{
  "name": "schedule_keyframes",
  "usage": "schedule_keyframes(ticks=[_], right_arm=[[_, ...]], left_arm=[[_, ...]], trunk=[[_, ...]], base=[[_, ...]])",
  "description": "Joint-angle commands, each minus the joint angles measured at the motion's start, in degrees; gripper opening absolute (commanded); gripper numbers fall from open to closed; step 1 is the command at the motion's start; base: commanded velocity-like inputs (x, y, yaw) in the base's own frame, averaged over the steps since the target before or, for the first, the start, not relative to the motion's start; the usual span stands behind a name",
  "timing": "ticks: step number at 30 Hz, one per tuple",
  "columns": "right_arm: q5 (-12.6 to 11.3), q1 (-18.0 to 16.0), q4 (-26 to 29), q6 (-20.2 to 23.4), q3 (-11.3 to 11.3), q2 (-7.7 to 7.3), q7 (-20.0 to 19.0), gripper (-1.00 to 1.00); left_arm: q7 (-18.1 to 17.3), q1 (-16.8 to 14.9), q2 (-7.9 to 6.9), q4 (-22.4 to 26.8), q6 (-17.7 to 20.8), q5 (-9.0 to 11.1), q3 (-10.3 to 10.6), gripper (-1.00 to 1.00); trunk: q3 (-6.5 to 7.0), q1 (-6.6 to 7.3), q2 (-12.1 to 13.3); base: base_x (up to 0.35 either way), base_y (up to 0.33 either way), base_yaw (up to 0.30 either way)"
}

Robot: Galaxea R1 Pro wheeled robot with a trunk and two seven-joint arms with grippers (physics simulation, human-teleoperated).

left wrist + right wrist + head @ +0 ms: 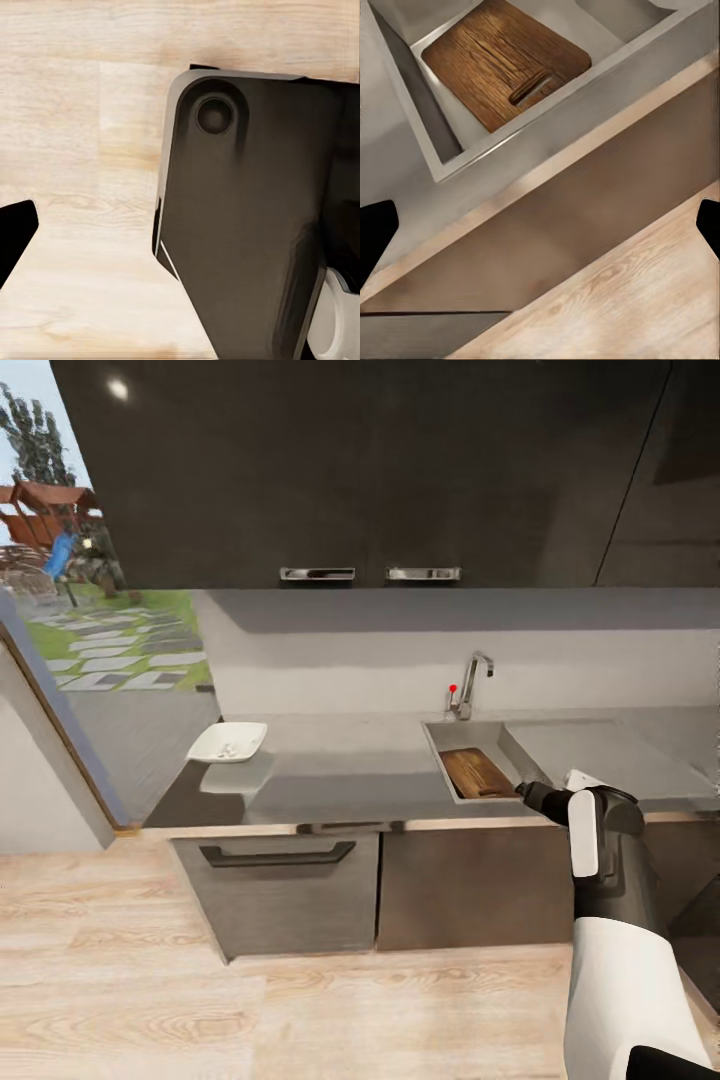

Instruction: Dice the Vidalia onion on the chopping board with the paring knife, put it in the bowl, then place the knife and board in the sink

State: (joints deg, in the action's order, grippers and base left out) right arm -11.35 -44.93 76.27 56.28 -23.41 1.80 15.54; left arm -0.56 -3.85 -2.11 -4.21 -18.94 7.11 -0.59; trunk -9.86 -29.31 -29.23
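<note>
Looking down from the robot's head, the right arm [600,860], white shell with black joints, reaches toward the sink [432,738] at about one o'clock from the robot. Its right gripper [524,790] hovers at the basin's near rim, just beside the chopping board [477,772]. In the right wrist view the dark fingertips [375,232] sit at opposite edges of the picture, so this claw is spread wide and holds nothing.

From the claw, the chopping board lies ahead and below, flat on the basin floor. Its long axis runs roughly from the near rim toward the tap [470,685]. This board is a brown wooden rectangle with streaked grain, rounded corners and a slot-shaped handle hole [531,88]. I cannot make out the paring knife.

Basin walls are matte grey steel. Beside them the countertop [340,770] is a glossy grey slab. At about eleven o'clock, well apart from the sink, rests the bowl [228,742], white and shallow, with pale pieces inside.

Near the wooden floor [67,150], one dark fingertip of the left gripper [13,232] shows; this claw is open. For the board, the right arm is judged nearer.
</note>
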Motion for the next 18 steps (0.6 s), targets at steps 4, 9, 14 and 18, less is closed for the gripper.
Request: schedule_keyframes(ticks=[4, 9, 14, 18], right_arm=[[-0.54, 0.00, -0.53, 0.06, -0.06, 0.05, 0.46, 1.00], [-0.50, 0.80, -3.04, -0.08, -0.12, -0.04, 0.39, 1.00], [1.51, 1.27, -9.51, -0.27, -0.16, -0.16, 0.29, 1.00], [5.23, 1.99, -18.03, -3.53, -0.15, -0.13, 0.14, 1.00]], left_arm=[[-0.12, -0.09, 0.00, -0.19, -0.43, 0.28, -0.02, 1.00], [-0.14, -0.11, 0.00, -0.17, -0.48, 0.20, -0.21, 1.00], [-0.15, -0.08, 0.05, 1.18, -0.45, 0.13, -0.28, 1.00], [-0.09, -0.07, 0.89, 3.65, -0.31, 0.09, -0.29, 1.00]], trunk=[[-0.11, 0.01, -0.11], [-0.11, 0.01, -0.11], [-0.11, 0.01, -0.11], [-0.11, 0.01, -0.11]], base=[[-0.331, 0.088, 0.000], [-0.178, 0.024, 0.000], [-0.015, 0.002, 0.000], [-0.001, 0.000, 0.000]])
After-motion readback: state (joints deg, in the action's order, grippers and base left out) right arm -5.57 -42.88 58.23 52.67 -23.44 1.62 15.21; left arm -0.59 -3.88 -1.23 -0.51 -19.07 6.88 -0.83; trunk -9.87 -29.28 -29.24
